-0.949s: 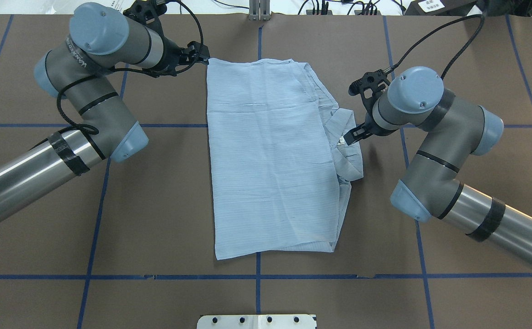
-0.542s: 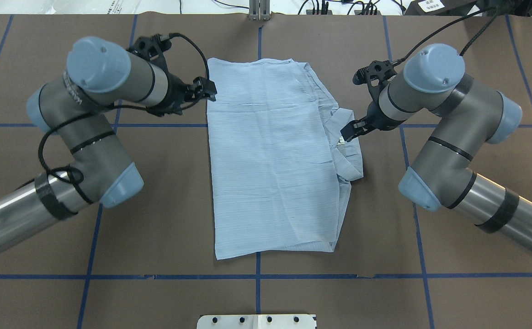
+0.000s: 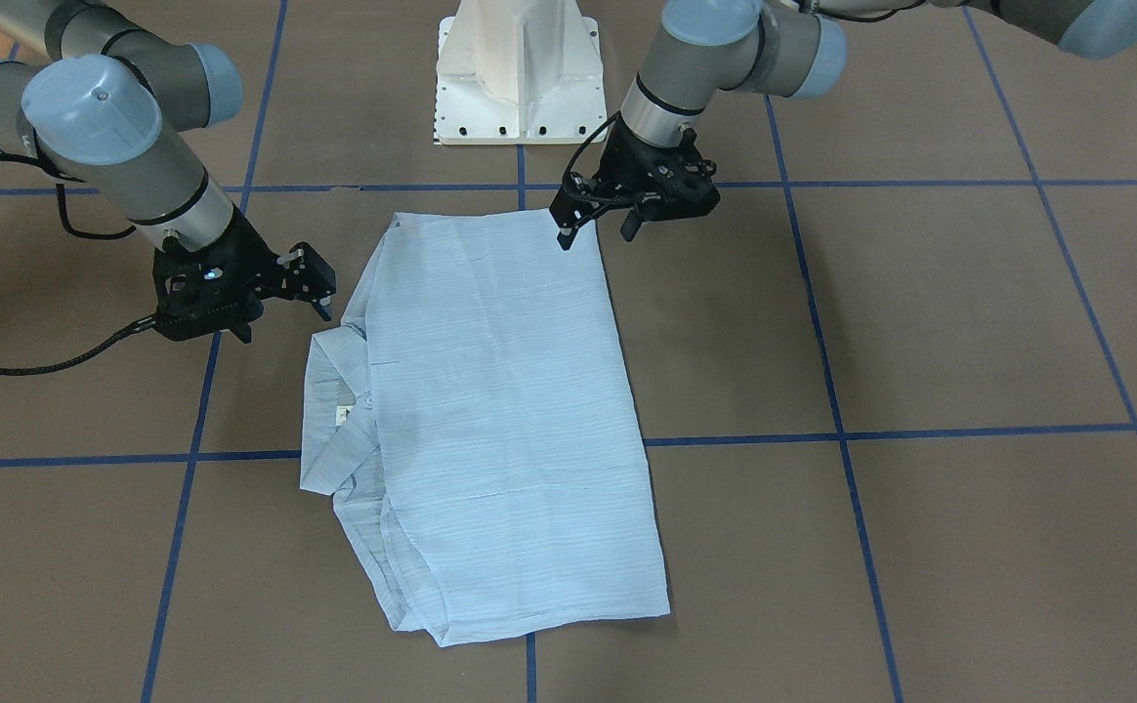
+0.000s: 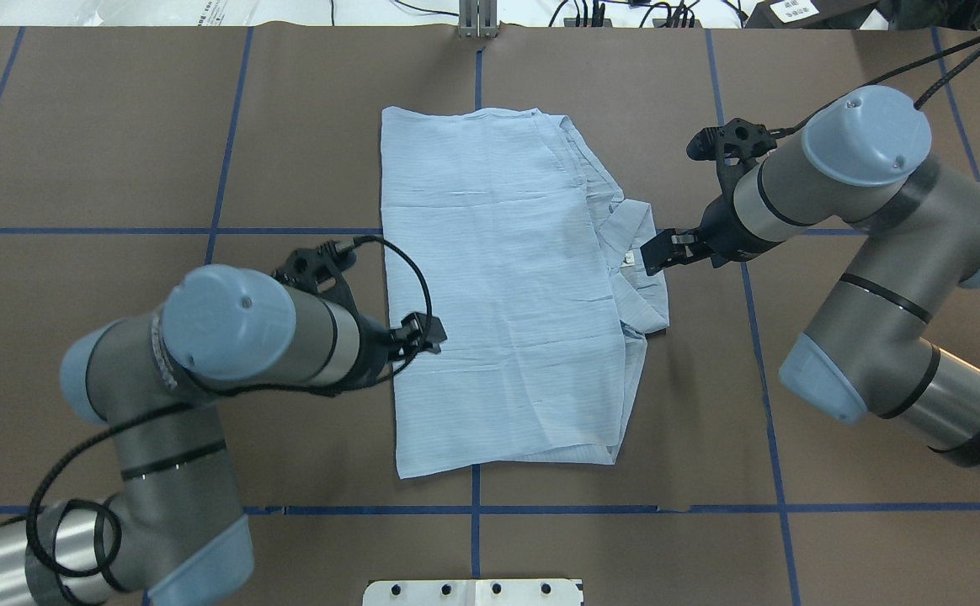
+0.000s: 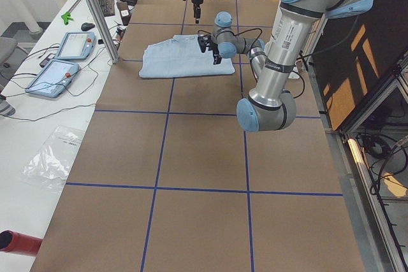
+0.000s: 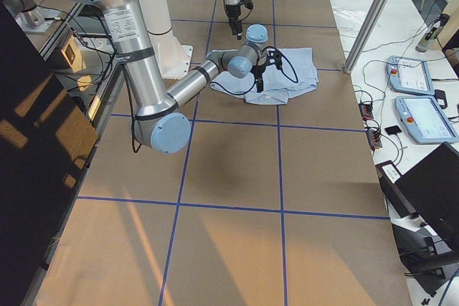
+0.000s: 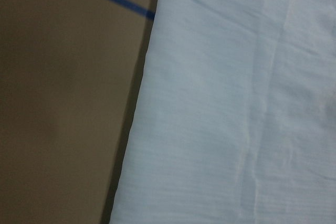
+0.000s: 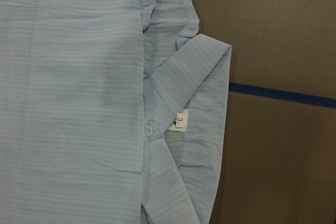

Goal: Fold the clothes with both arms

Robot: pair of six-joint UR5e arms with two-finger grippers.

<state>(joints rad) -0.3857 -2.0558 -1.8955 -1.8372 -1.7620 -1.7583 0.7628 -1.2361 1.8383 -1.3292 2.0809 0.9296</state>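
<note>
The light blue shirt lies folded into a long rectangle in the middle of the brown table, also in the front view. Its collar with the white neck label sticks out on its right side. My left gripper is open and empty over the shirt's left edge, nearer the robot; it also shows in the front view. The left wrist view shows that edge. My right gripper is open and empty beside the collar, not holding it.
The white pedestal base stands at the robot's side of the table. Blue tape lines grid the brown cover. Teach pendants and a metal post are at the far table edge.
My left arm has swung from the shirt's far left corner back along its left edge toward the robot. My right arm has shifted slightly right; its gripper stays by the collar.
</note>
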